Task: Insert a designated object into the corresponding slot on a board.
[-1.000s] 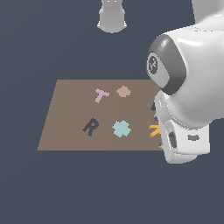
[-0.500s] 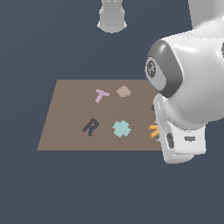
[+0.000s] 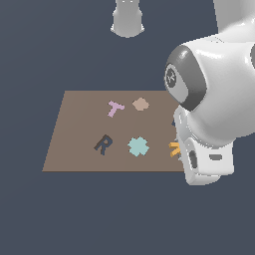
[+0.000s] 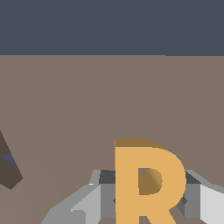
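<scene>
**Orange R sits between the gripper's fingers at the board's edge**

Dark blue-grey ground surrounds the brown board (image 3: pixel 79 144), which lies flat in the exterior view. On it sit a pink T (image 3: pixel 115 108), a tan polygon piece (image 3: pixel 141 104) beside it, and a teal cross-shaped piece (image 3: pixel 138 146) nearer the camera. Toward the exterior view's left of the cross lies the dark R-shaped slot (image 3: pixel 103 144). The orange R (image 3: pixel 174 148) shows near the board's edge on the exterior view's right, mostly hidden behind the white arm (image 3: pixel 214 99). In the wrist view the orange R (image 4: pixel 146 181) stands between the grey fingers (image 4: pixel 87 203) of the gripper (image 4: pixel 148 205), which flank it closely on both sides; whether they press on it cannot be told.
</scene>
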